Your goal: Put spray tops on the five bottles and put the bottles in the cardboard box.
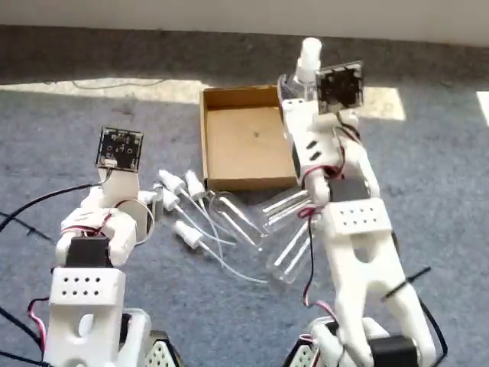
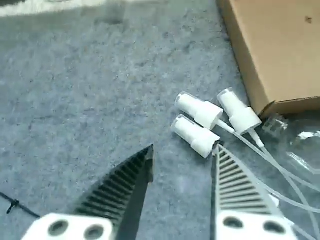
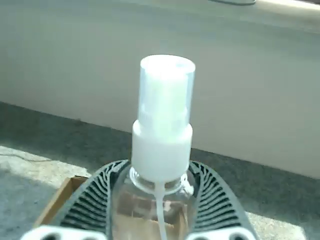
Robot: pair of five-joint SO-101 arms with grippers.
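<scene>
Right wrist view has the right gripper (image 3: 159,170) clamped on a clear bottle (image 3: 150,207), one ribbed finger pressed against each side just below the neck. The bottle stands upright in the grip, a white spray top (image 3: 162,130) seated on its neck and the thin dip tube hanging down inside. From the high view this bottle is held in the air at the far right corner of the cardboard box (image 1: 237,145); whether it is over the box or just beside it I cannot tell. The box lies open-side up on the grey carpet (image 1: 428,168).

The left gripper (image 2: 183,149) hangs low over the carpet with its fingers spread apart and nothing between them. The tip of its white finger sits close against the nearest of the loose spray tops (image 2: 195,135). These lie in a cluster between that gripper and the box's near left corner, their tubes trailing away toward the uncapped bottles (image 1: 233,218), which lie on their sides just in front of the box, between the two arms.
</scene>
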